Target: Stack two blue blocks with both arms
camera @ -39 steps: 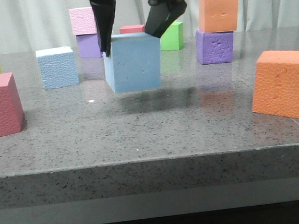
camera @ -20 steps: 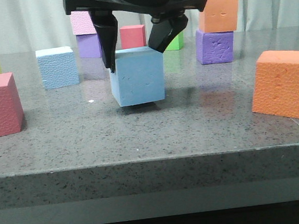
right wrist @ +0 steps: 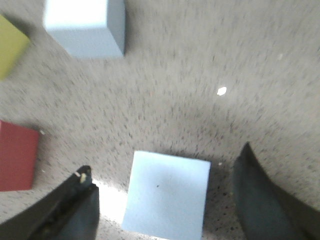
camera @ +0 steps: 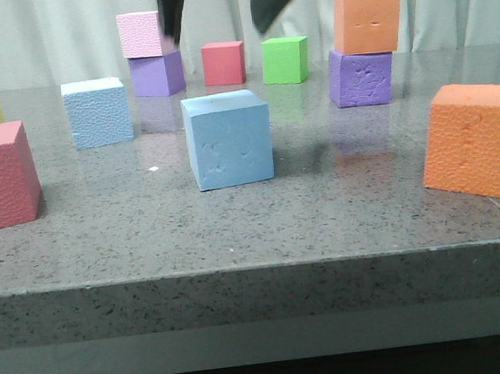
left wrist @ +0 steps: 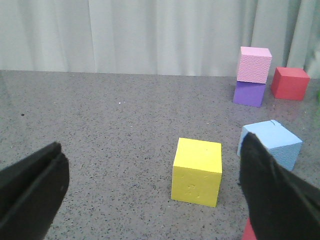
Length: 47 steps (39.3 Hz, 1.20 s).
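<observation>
Smooth blue block (camera: 227, 140) upright, flat face toward camera

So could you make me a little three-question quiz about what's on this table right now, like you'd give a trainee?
1. True or false: the smooth blue block already sits on top of the pebbly blue block.
2. What is the right gripper doing? A) clamping the smooth blue block; B) hanging open above it, holding nothing; C) resting on the table.
3. Fill in: the orange block at the back stands on a ____ block.

Key:
1. False; both sit apart on the table.
2. B.
3. Purple.
</observation>
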{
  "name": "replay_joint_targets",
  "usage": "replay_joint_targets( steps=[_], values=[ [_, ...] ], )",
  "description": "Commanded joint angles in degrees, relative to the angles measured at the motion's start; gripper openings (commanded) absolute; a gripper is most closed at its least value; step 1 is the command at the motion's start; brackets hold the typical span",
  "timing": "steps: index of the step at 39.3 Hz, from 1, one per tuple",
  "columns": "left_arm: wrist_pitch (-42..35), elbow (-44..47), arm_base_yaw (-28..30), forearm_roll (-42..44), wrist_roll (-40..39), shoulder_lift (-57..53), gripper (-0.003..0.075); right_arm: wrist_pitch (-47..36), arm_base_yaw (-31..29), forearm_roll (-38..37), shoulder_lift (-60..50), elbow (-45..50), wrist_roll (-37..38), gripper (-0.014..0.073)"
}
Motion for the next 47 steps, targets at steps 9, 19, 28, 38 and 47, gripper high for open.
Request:
replay_joint_targets(
  steps=[9,19,28,38,47],
  values=[
    [-4.9,-2.1,0.1,-0.4,-0.5,0.5,0.0671,-2.5,-2.5,-1.8,-7.3,-2.1,-0.1,0.0085],
    [-4.9,-2.1,0.1,-0.4,-0.5,0.5,0.0671,2.1,-5.4,-1.8,-8.8,-2.0,-0.6,-0.0079],
    [-4.9,-2.1,0.1,-0.4,-0.5,0.5,0.0671,5.8,-13.5,-1.6,-14.7,3.0,-5.7,-0.0067],
    [-4.9,-2.1,0.1,-0.4,-0.5,0.5,0.0671,3.1,-25.3,-1.6,-27.2,20.0,-6.3,-0.0067],
    [-4.9,-2.1,0.1,-0.4,-0.5,0.5,0.0671,-4.6,-28.9,-2.1,-40.0,35.9,-7.0,-0.0067]
  ],
)
